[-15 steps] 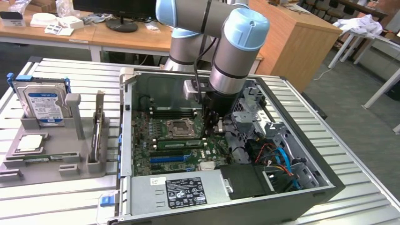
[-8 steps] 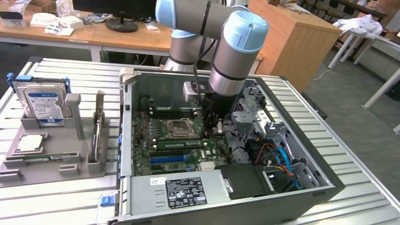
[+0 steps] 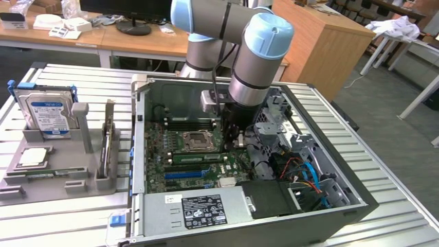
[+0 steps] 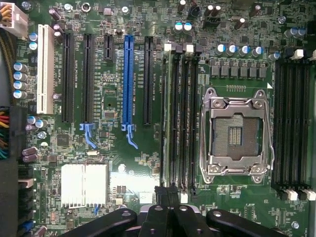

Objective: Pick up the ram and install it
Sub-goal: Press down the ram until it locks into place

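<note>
Inside open computer case point(image 3: 343, 200), closed jaws hover above motherboard point(image 4: 123, 163); ram point(image 4: 169, 118), long thin green stick, seated edge-up in slot beside CPU socket point(image 4: 237, 136).

- We read no legible text: print on the boxy silver hard drive's blue-white label point(image 3: 50, 114) and the power supply's black rating label point(image 3: 203, 211) cannot be made out.

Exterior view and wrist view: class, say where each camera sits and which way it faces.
Exterior view: off the arm, raised, looking down on the open computer case; arm visible.
Wrist view: on the wrist, facing straight down at the motherboard; shut tool visible.
Shared: the CPU socket.
</note>
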